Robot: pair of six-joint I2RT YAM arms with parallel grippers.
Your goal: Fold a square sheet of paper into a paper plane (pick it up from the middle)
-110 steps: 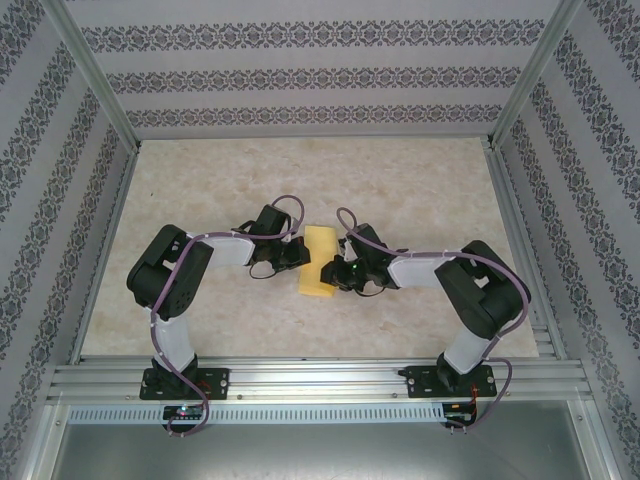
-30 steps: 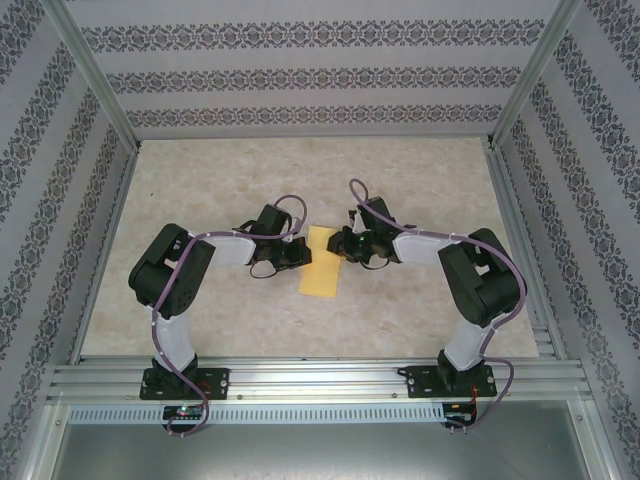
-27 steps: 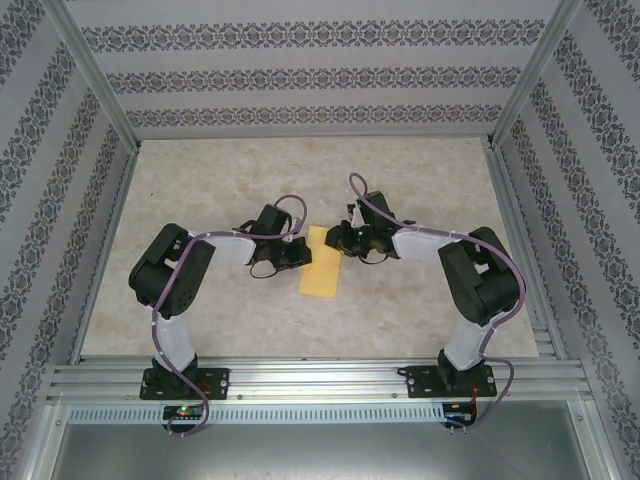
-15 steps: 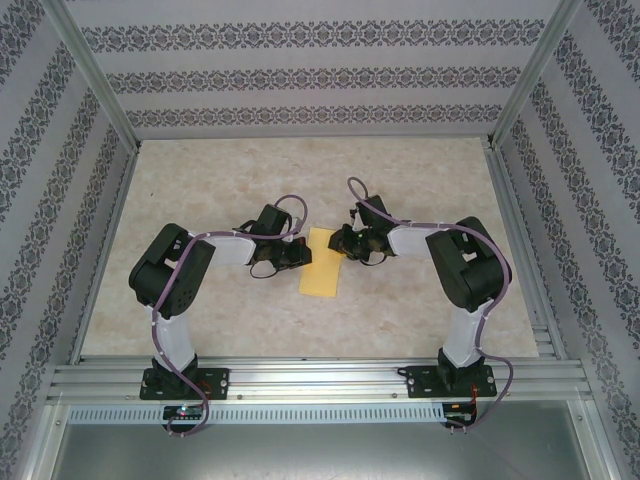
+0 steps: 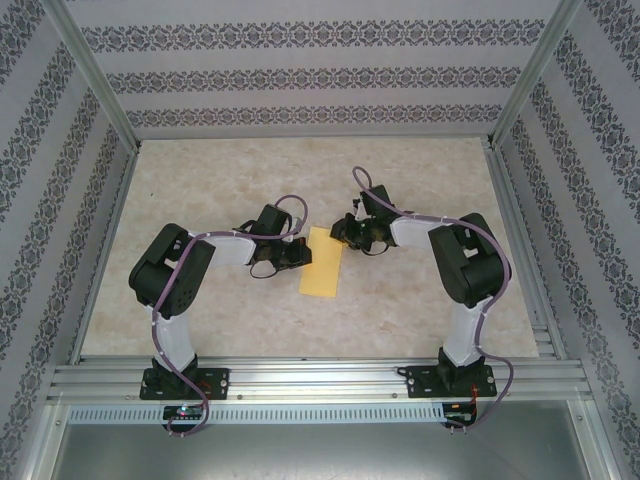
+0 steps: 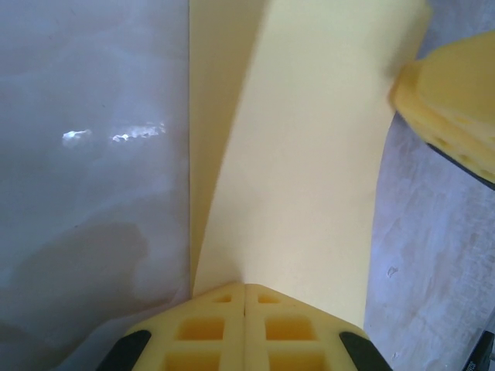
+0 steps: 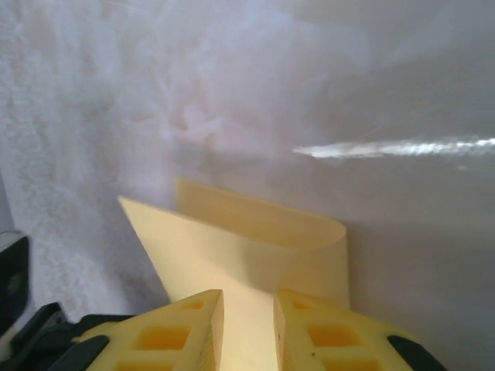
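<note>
Left gripper (image 6: pixel 245 290) fingers clenched on the near edge of the square sheet of paper (image 6: pixel 309 170), unchanged; right gripper (image 7: pixel 247 301) fingers slightly parted with the sheet's edge in the gap, shifted from the strip's lower right side up to its upper right corner. Right wrist view shows the top layer curled up in a loop; top view shows a folded strip, centre frame on the table (image 5: pixel 420 180).
</note>
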